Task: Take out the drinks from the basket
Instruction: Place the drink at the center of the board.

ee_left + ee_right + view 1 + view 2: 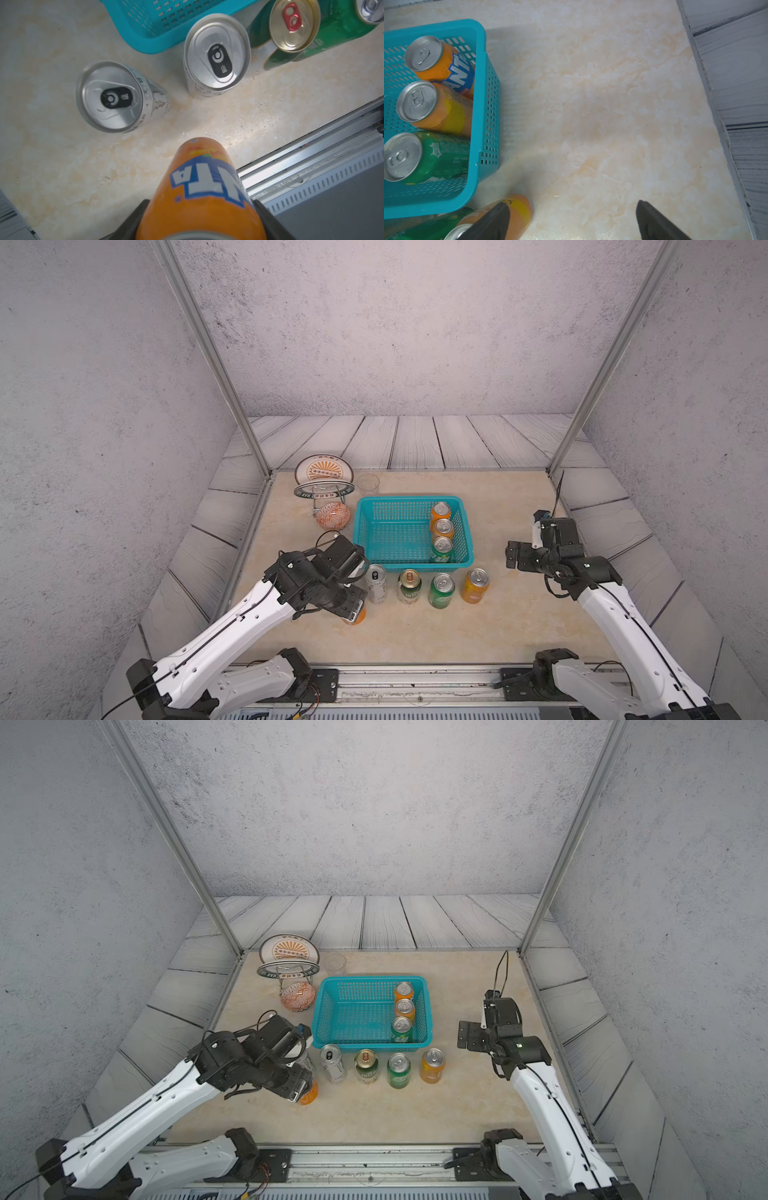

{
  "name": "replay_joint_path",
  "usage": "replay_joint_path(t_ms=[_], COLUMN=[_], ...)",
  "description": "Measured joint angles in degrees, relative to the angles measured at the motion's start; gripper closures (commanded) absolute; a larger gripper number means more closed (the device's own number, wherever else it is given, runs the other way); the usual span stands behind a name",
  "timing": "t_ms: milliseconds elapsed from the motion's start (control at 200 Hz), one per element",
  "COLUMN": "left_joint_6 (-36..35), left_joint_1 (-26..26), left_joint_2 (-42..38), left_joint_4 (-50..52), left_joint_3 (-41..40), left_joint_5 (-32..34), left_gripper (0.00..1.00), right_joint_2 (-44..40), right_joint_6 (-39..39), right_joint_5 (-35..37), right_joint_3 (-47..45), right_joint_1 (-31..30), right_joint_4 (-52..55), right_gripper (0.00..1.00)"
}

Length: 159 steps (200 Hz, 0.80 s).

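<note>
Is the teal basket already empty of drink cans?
No, the right wrist view shows an orange Fanta can, a second orange can and a green can inside the basket.

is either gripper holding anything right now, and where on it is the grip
The left gripper holds an orange can by its sides near the top end. The right gripper is open and holds nothing.
</note>
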<state>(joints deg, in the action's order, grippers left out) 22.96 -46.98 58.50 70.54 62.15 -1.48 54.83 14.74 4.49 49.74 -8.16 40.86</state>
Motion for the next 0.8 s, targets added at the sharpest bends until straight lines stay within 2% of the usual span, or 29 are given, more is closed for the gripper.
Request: replay_joint_path(t_ms=[325, 796], left_joint_6=[5.0, 10.8], left_joint_1=[-1.3, -5.5], left_joint_2=[-0.3, 2.7], left_joint_4=[-4.6, -10.4], left_joint_3=[-6.2, -12.0], left_joint_5=[-1.8, 2.1], left_gripper=[0.38, 0.37], right_joint_2=[0.0, 0.0], right_joint_6=[0.0, 0.0], right_joint_5=[-0.1, -0.1], right_joint_3=[0.0, 0.0], right_joint_1=[0.1, 0.1], right_joint_4=[0.0, 0.0], right_gripper=[0.01, 0.01])
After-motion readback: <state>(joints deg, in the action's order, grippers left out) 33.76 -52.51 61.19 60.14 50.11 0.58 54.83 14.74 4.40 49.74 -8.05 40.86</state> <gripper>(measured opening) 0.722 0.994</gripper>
